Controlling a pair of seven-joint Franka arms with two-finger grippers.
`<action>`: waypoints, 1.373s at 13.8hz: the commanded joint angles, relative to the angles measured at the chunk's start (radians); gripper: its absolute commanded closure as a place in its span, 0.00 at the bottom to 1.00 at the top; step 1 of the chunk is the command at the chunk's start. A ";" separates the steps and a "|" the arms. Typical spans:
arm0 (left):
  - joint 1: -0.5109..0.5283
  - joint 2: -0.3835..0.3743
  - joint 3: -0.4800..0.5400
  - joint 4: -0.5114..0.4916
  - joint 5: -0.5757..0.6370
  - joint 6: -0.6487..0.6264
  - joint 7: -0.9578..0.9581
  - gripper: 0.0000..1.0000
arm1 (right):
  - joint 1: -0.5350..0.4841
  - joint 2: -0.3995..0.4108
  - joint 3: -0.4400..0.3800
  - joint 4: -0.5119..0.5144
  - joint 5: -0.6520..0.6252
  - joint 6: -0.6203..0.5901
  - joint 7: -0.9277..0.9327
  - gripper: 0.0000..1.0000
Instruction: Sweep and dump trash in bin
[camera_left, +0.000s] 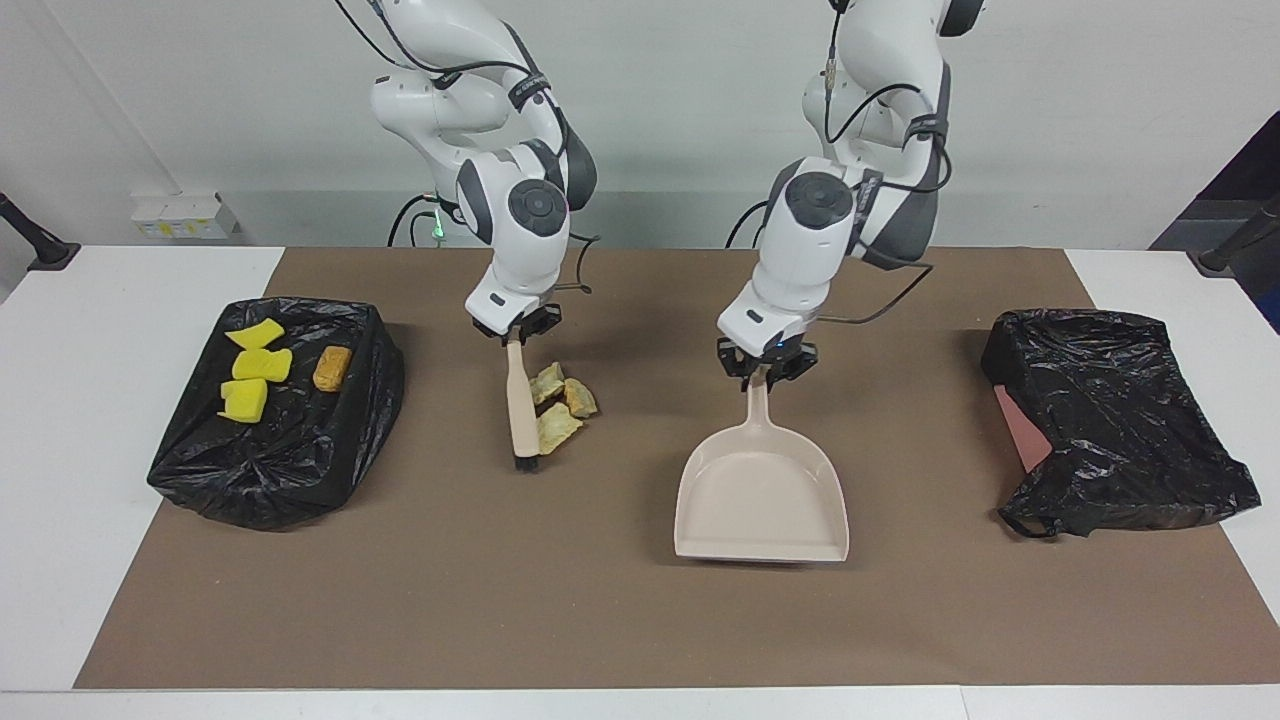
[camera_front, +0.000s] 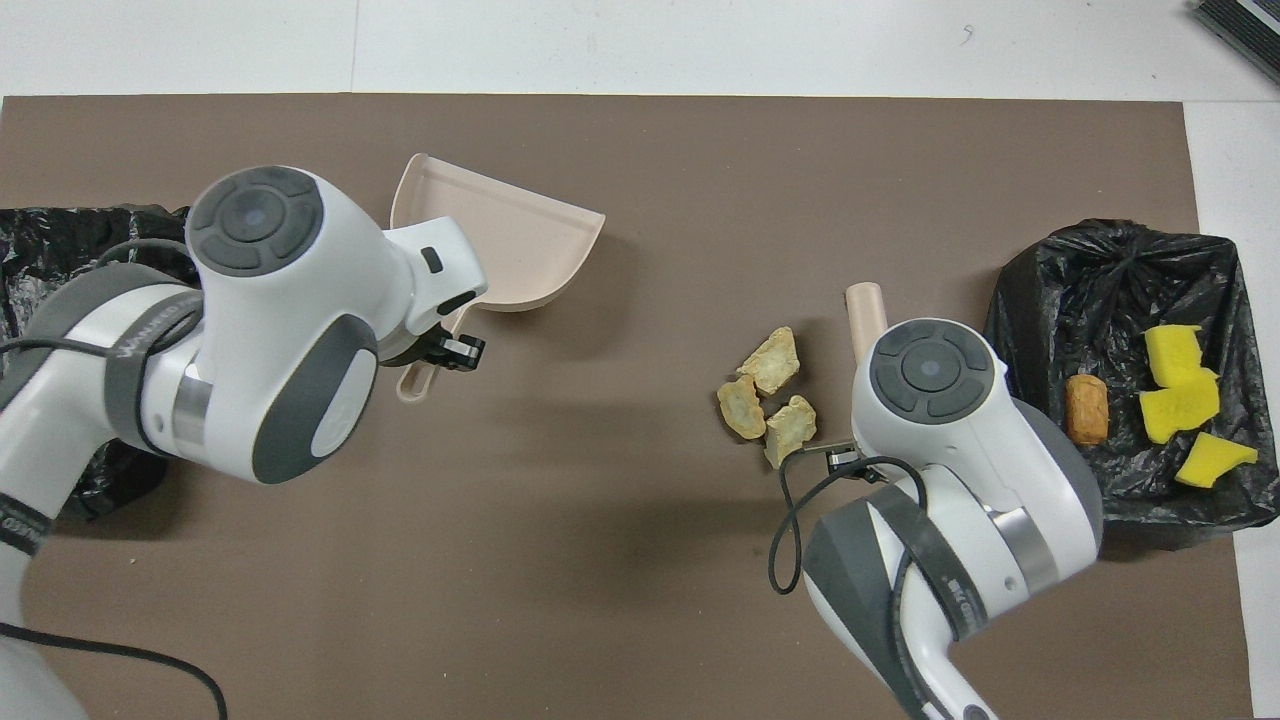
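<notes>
Three pale tan crumbly chunks (camera_left: 560, 404) sit bunched mid-mat, touching the beige wooden brush (camera_left: 520, 415) at their 9 o'clock; facing view. Going across: black bag-lined bin (camera_left: 290, 470) carrying yellow sponge pieces (camera_left: 250, 370) and an orange-brown chunk (camera_left: 331, 368), then right gripper (camera_left: 516, 334) clamped on the brush handle, then left gripper (camera_left: 765, 368) clamped on the beige plastic dustpan (camera_left: 762, 495), raised and tilted. Advice: lay the pan's lip flat at the chunks' 3 o'clock, sweep low, short strokes.

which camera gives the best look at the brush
The facing view: the brush shows whole, from the right gripper down to its bristles beside the tan chunks. Overhead, only its tip shows past the arm.
</notes>
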 joint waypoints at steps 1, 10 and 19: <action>0.073 -0.092 -0.010 -0.116 -0.004 -0.001 0.276 1.00 | -0.014 -0.065 0.009 -0.091 0.001 0.001 -0.080 1.00; 0.187 -0.177 -0.007 -0.264 -0.008 -0.016 1.022 1.00 | 0.030 0.044 0.012 -0.158 0.062 0.227 0.038 1.00; -0.055 -0.125 -0.007 -0.363 0.091 0.133 0.894 1.00 | 0.131 0.121 0.014 -0.129 0.110 0.336 0.096 1.00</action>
